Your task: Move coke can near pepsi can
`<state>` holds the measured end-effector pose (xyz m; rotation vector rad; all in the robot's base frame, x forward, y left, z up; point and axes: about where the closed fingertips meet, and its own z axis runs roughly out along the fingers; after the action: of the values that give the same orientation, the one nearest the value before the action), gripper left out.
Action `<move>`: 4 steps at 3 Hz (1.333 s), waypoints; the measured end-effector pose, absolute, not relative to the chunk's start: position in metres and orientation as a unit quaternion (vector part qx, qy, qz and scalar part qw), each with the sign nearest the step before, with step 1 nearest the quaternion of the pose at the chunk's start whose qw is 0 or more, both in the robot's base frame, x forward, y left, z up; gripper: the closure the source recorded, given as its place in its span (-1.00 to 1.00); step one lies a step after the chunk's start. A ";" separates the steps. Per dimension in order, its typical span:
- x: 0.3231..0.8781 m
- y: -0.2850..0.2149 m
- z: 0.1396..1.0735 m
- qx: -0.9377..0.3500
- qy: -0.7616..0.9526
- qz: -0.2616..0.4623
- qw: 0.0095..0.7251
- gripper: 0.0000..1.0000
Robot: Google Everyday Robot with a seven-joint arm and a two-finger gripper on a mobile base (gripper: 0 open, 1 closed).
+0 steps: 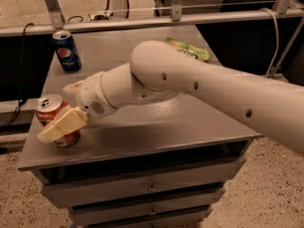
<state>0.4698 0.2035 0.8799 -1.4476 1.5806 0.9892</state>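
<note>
The jaws of the gripper (57,112) are held wide and set astride the coke can (47,115), one finger (64,123) laid across its front and the other seen behind its rim. The can is stood upright near the front-left corner of the counter (156,122), long axis vertical, silver top upward. The pepsi can (66,51) is likewise stood upright at the back-left corner, logo turned to the camera, well apart from the coke can. A green bag (190,49) is laid at the back edge, behind the arm (199,84).
</note>
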 end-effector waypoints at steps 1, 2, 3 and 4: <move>0.473 0.205 0.877 -0.558 0.623 0.392 0.383 -0.17; 0.500 0.176 0.889 -0.546 0.636 0.361 0.409 0.46; 0.548 0.138 0.914 -0.539 0.644 0.310 0.445 0.92; 0.606 0.113 0.928 -0.533 0.654 0.271 0.462 1.00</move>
<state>0.6064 0.1134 0.9277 -1.3112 1.6088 0.6671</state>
